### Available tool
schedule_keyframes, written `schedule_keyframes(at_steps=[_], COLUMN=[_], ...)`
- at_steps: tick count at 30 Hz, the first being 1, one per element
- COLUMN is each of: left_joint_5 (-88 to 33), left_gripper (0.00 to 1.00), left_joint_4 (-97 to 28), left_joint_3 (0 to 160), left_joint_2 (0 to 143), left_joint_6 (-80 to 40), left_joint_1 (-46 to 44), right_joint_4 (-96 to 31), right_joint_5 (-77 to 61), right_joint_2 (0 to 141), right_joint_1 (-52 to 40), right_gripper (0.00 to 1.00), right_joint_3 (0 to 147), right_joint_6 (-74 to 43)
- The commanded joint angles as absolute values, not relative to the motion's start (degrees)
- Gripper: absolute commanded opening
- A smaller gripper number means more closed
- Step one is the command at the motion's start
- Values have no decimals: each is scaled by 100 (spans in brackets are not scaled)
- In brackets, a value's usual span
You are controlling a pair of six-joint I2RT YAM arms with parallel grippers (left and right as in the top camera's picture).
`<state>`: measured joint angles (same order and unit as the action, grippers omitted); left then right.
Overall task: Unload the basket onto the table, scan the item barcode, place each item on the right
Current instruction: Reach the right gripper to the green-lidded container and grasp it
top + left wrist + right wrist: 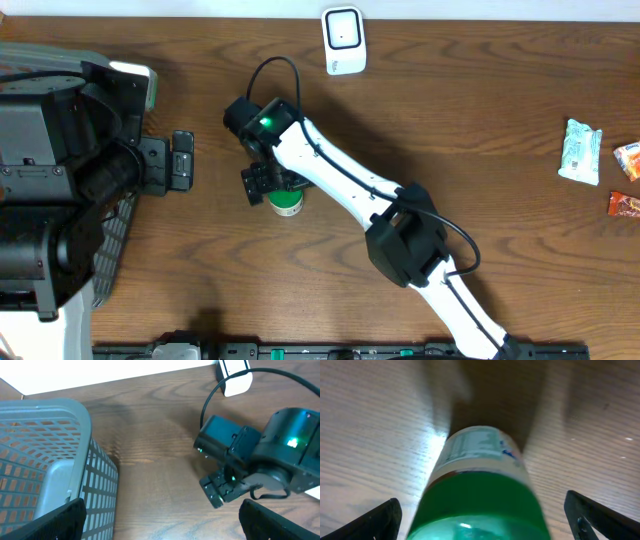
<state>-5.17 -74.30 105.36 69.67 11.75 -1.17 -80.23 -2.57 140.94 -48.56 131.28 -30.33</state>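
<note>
Table [480,120] bears the basket [45,450] at nine o'clock, with the left gripper [160,527] spread wide beside it. At centre the right gripper [268,186], fingers spread and clear, hangs over the bottle [287,204], which stands upright, long axis vertical, green cap up.

The overhead camera looks straight down on the table [480,120] from well above and takes in both arms.

The left wrist camera sits behind the left gripper [161,515], whose fingertips [55,520] show dark in the lower corners. It faces forward and down at middling range. The right gripper [222,491] lies ahead of the tool and to its right, a basket [50,435] stands to the tool's left, and the white scanner [235,380] is far ahead. The overhead view shares all three.

The right wrist camera looks out between its own fingers [370,522] from very near, and the bottle [480,485] just ahead of the tool fills the lower middle of the frame. The overhead view shares that bottle, partly under the arm.
</note>
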Motion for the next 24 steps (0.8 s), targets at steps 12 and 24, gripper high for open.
schedule_keyframes(at_steps=[12, 24], left_joint_5=[-440, -440], left_gripper=[98, 98], left_joint_4=[-7411, -7430], left_joint_3=[10547, 10547], left_joint_2=[6949, 6949], left_joint_6=[1081, 1081], left_joint_1=[-93, -93], right_joint_4=[-8016, -8020], right_joint_5=[-226, -224], right_joint_2=[14462, 14470], right_joint_1=[-4971, -4971], right_gripper=[90, 74], right_joint_3=[13113, 13087], right_joint_6=[-3022, -3391])
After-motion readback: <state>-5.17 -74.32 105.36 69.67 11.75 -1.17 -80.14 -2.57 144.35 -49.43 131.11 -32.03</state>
